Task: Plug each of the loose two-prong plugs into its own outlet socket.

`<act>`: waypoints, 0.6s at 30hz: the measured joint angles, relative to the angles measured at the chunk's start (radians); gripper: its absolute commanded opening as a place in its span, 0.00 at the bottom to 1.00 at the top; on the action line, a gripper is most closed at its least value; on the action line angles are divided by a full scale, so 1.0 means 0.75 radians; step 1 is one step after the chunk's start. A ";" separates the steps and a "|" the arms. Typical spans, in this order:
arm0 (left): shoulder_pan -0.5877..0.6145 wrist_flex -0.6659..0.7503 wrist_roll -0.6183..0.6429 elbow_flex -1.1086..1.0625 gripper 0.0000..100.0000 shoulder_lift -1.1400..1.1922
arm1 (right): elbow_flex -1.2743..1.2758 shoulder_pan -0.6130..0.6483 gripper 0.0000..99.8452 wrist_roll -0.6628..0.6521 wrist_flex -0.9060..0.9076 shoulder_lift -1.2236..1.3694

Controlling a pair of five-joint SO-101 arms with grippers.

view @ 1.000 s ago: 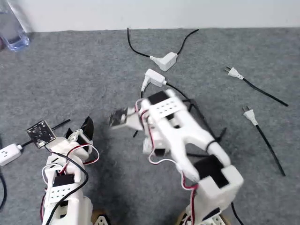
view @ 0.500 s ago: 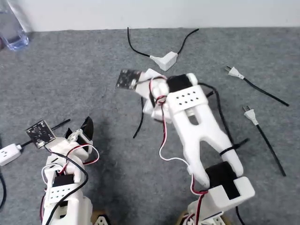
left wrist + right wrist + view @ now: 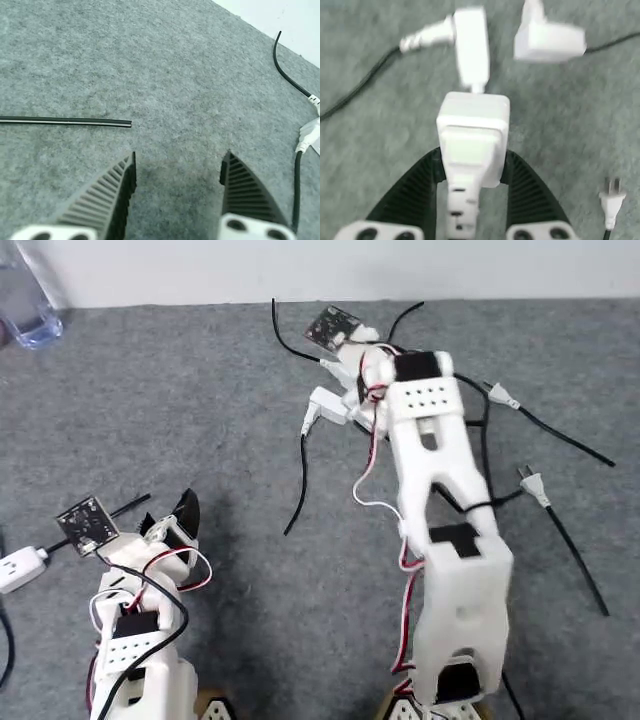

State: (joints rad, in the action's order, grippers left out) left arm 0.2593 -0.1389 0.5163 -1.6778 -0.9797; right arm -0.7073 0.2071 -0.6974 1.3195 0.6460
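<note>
Since a second ago the right arm (image 3: 440, 500) has swung away from the middle of the mat (image 3: 150, 65) and stretched far out toward the wall (image 3: 300, 270). Its right gripper (image 3: 472, 162) pinches a white block (image 3: 472, 130) tight between two black fingers (image 3: 415, 195). Just past the fingertips lies a long white socket (image 3: 471, 47), almost touching the block's front. A second white socket (image 3: 547, 39) sits a bit farther out, off to one side. One loose plug (image 3: 611, 196) lies beside the hand, well apart from it. The left gripper (image 3: 180, 162) hangs over bare mat with its fingers spread wide and nothing between them. A black cord end (image 3: 65, 120) lies ahead of it.

The block is smooth, hard plastic with round corners, so I think it could slip or twist in the ribbed fingers. The thin cords (image 3: 298, 485) are bendy and run close by the arm, so a push could drag the sockets across the fuzzy grey mat.
</note>
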 measured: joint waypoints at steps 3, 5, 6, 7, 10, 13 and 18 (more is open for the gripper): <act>0.000 0.000 0.000 0.000 0.26 0.000 | -0.254 -0.002 0.01 0.006 0.004 0.180; 0.000 0.000 0.000 0.000 0.26 0.000 | -0.421 -0.006 0.01 0.008 -0.006 0.301; 0.000 0.000 0.000 0.000 0.26 0.000 | -0.501 -0.008 0.01 0.008 -0.023 0.362; 0.000 0.000 0.000 0.000 0.26 0.000 | -0.579 -0.008 0.01 0.008 -0.039 0.423; 0.000 0.000 0.000 0.000 0.26 0.000 | -0.806 -0.002 0.01 0.008 -0.080 0.597; 0.000 0.000 0.000 0.000 0.26 0.000 | -0.992 0.016 0.01 -0.023 -0.110 0.749; 0.000 0.000 0.000 0.000 0.26 0.000 | -1.170 0.027 0.13 -0.057 -0.145 0.935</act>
State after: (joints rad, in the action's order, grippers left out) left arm 0.2593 -0.1389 0.5163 -1.6778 -0.9797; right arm -1.5850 0.2271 -0.7403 1.2106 1.3472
